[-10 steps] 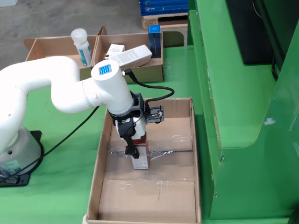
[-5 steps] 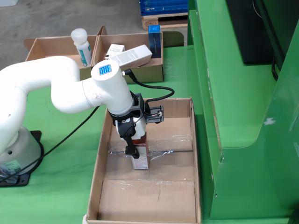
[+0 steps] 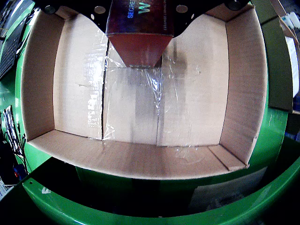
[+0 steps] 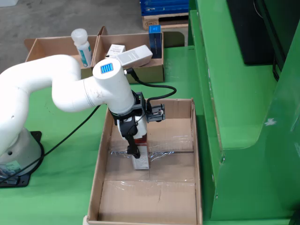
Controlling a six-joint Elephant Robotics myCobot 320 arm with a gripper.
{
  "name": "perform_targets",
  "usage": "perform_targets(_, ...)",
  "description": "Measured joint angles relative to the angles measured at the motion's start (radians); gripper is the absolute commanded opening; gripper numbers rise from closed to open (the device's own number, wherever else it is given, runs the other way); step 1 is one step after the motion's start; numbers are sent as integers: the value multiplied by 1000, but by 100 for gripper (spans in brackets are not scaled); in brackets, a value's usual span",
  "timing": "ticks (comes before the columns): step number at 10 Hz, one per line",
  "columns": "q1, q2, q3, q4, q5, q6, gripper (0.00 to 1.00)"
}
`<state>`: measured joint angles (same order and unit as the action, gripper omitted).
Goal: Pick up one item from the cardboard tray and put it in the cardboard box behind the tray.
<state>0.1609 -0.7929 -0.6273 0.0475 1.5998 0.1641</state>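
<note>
1. My black gripper [image 4: 134, 149] is clamping the tall dark-red carton with a pale base [image 4: 139, 152], jaws closed on its sides.
2. Beneath me, the carton is hanging just above the shallow taped cardboard tray [image 3: 243, 84].
3. I am aiming straight up, then toward the open cardboard box holding white packages [image 4: 149, 74] beyond me.

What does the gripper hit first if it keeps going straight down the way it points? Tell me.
The gripper points down into the cardboard tray, shut on the red and white box. Straight on, that box would likely press into the taped tray floor first; whether it already touches is unclear.
</note>
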Motion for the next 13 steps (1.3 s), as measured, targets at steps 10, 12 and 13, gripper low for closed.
perform_targets(10, 15, -169, 466, -34, -69, -117, 0)
perform_targets(12, 15, -155, 563, -23, -63, -135, 0)
perform_targets(13, 11, -135, 589, -28, -54, -141, 0)
